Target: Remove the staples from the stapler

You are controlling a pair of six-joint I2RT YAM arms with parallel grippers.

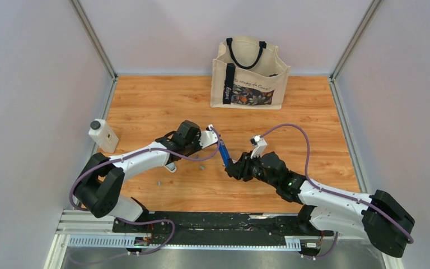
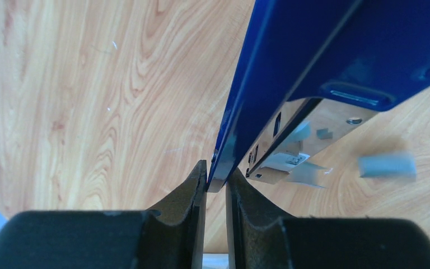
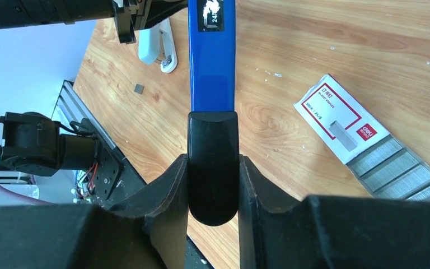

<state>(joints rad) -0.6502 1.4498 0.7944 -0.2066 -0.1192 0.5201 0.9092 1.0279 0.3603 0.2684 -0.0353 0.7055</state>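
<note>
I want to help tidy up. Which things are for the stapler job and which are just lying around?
For the job: blue stapler, held by left gripper and right gripper; staples, a blurry grey strip.

Just lying about: white-and-red box, pale grey-white tool, white bottle, tote bag.

We see the stapler (image 3: 211, 61) in glossy bright-blue painted metal, with a smooth, semi-matt black plastic end cap (image 3: 213, 190) and shiny bare silvery metal parts (image 2: 319, 126) underneath. Staples (image 2: 386, 166) look dull grey metal, blurred. Left gripper (image 2: 216, 168) has matt black, slightly grainy fingers (image 2: 187, 196); right gripper (image 3: 213, 159) the same. Table (image 1: 145, 101) is smooth light wood grain, low sheen. Box (image 3: 336, 115) is white-and-red printed card, holding grey metal staple strips (image 3: 397, 171). We also note a cloth tote bag (image 1: 250, 73), a white plastic bottle (image 1: 103, 136) and matt pale walls (image 1: 28, 84).
</note>
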